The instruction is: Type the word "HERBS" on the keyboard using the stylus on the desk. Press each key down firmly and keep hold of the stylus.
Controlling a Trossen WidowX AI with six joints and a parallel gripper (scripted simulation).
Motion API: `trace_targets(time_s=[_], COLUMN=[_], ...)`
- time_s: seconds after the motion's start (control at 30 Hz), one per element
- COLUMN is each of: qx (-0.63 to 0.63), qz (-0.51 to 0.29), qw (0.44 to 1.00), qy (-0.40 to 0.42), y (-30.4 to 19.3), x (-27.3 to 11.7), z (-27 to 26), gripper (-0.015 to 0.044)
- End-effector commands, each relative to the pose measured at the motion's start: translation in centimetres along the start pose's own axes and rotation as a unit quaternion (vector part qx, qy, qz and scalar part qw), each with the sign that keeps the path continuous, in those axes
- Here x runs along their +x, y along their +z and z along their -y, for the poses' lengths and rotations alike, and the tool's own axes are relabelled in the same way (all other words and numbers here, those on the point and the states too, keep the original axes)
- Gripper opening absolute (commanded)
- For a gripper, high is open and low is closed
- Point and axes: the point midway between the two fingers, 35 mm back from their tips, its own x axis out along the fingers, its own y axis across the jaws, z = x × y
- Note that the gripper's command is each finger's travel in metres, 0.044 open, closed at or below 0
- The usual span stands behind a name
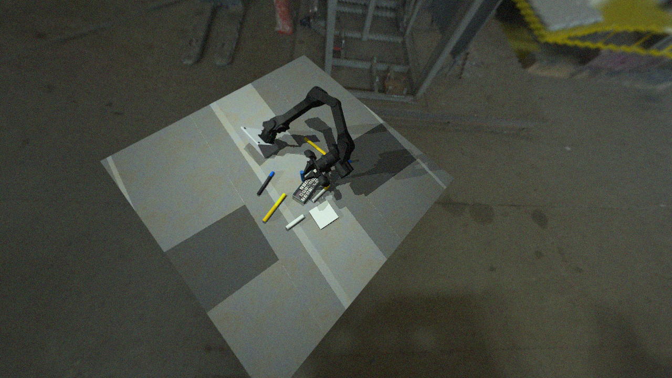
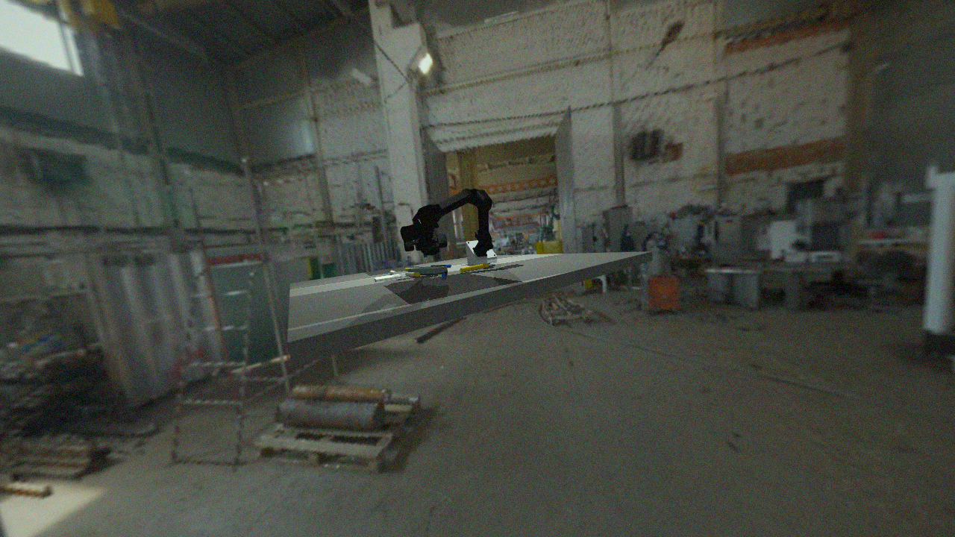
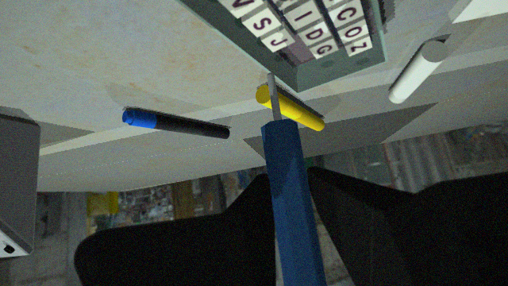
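Blue stylus [image 1: 302,175] [image 3: 294,202] clamped in the tool [image 1: 313,177] [image 3: 287,179].

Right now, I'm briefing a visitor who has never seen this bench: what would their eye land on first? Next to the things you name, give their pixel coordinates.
Probably the black arm [image 1: 317,96] [image 2: 475,198], arched over the pale desk [image 1: 220,164] [image 2: 567,267]. In the wrist view, the blue stylus [image 3: 291,191] dominates, clamped in the tool [image 3: 287,179] below the lettered keyboard [image 3: 337,71]. Next come the bright yellow stick [image 1: 274,207] [image 3: 295,109] and the white square [image 1: 323,214] beyond the keyboard.

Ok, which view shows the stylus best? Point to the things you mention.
The wrist view: the blue stylus [image 1: 302,175] [image 3: 295,199] fills its lower middle, grey tip included, running between the claw's fingers. The top view shows just a small blue piece by the keyboard [image 1: 305,191] [image 3: 341,73]. In the exterior view, I can't pick it out.
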Motion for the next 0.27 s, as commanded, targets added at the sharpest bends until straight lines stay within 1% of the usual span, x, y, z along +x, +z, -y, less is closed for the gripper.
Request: trace_targets(time_s=[0.0,0.23], qx=[-0.002,-0.001], qz=[-0.003,0.0], qw=[1.0,1.0], qy=[-0.002,0.0], y=[-0.3,-0.09], x=[-0.25,-0.12], z=[0.04,0.0], gripper=[0.0081,0.0081])
